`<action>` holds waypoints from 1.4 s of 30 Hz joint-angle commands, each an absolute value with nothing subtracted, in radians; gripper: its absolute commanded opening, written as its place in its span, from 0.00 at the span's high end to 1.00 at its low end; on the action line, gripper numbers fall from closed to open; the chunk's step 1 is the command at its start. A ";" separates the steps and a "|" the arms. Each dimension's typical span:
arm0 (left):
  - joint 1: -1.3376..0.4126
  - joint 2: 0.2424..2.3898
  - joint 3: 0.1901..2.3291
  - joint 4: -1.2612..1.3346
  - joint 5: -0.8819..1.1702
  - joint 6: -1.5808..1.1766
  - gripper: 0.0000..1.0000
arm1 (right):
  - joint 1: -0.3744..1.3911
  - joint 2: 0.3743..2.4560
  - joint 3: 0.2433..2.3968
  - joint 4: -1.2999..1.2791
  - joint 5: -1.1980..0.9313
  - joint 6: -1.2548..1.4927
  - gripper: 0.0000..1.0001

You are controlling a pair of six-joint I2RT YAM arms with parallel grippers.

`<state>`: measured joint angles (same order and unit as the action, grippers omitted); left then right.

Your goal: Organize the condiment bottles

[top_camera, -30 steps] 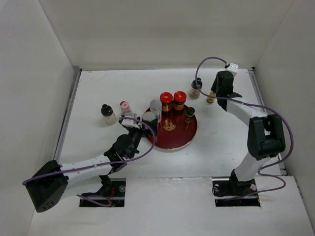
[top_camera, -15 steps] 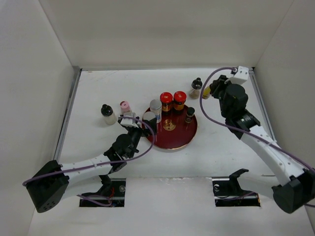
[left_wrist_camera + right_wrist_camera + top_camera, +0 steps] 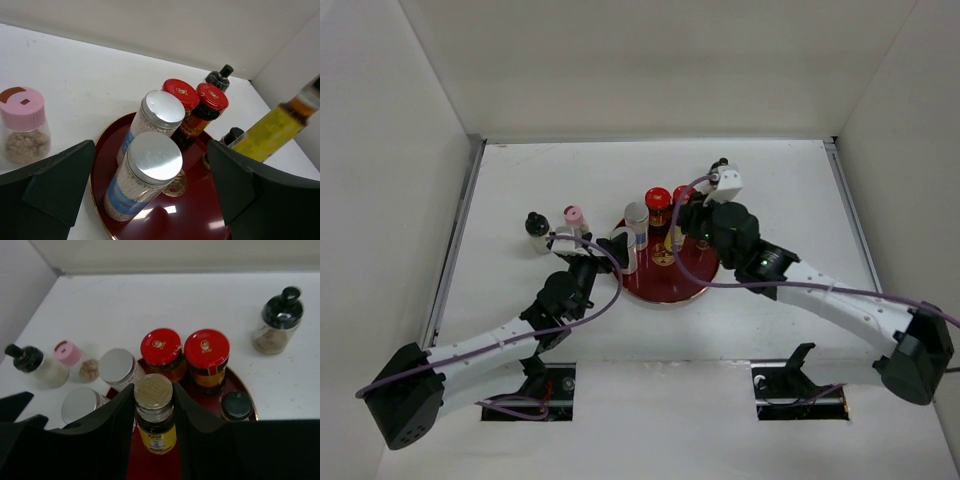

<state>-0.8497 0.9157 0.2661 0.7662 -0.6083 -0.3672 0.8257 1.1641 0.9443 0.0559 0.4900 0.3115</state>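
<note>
Right fingers [image 3: 119,427] clenched the amber bottle [image 3: 154,392] over the tray [image 3: 248,402]; it needed lowering upright into the near gap. Left fingers [image 3: 55,175] stood released.

A round dark red tray [image 3: 667,288] lies on the white table [image 3: 790,190], at about the table's middle. It has a thin gold rim and a gold emblem [image 3: 176,185] at its centre. Plain white walls [image 3: 650,70] close the table in at the back and both sides. A grey strip [image 3: 455,240] runs along its left edge.
</note>
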 commanded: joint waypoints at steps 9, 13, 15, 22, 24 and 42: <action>-0.811 0.896 0.291 0.755 -0.620 -0.416 0.03 | 0.841 1.488 0.988 0.374 0.518 0.263 0.71; -0.797 0.911 0.288 0.756 -0.607 -0.417 0.03 | 0.832 1.552 1.015 0.409 0.557 0.198 0.71; -0.792 0.917 0.282 0.767 -0.607 -0.419 0.03 | 0.831 1.574 1.020 0.420 0.563 0.178 0.71; -0.775 0.942 0.267 0.804 -0.598 -0.428 0.03 | 0.846 1.603 1.002 0.431 0.594 0.167 0.55; -0.771 0.943 0.267 0.805 -0.595 -0.428 0.03 | 0.854 1.592 0.991 0.431 0.601 0.173 0.44; -0.775 0.913 0.249 0.811 -0.581 -0.449 0.05 | 0.426 1.515 1.133 0.203 0.322 0.308 0.55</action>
